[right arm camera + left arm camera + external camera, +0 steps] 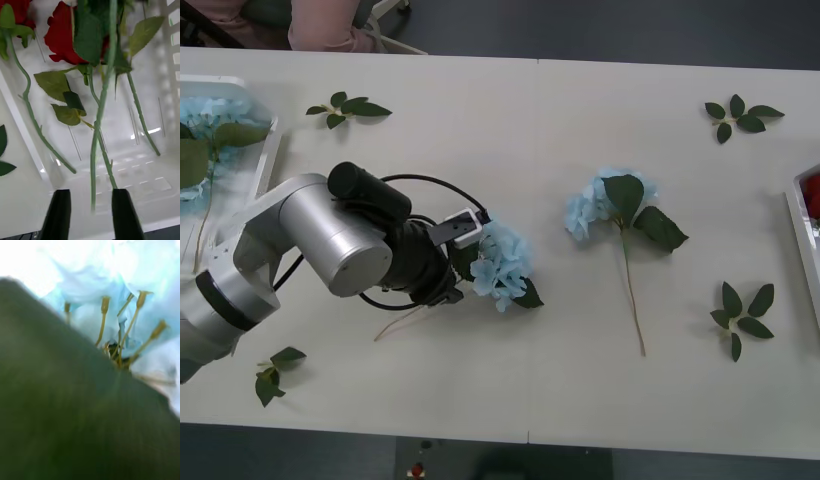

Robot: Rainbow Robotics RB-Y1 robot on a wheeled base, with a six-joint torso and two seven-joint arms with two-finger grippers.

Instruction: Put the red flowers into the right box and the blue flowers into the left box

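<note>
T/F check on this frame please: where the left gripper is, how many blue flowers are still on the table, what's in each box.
1. The left gripper is at a blue flower mid-table. True.
2. That is the last blue flower on the table. False: another blue flower lies further right, untouched.
3. The left box already holds blue blooms. True.
4. The right box holds blue flowers. False: red flowers with green stems lie in it.
5. The right gripper hangs over the right box. True.
</note>
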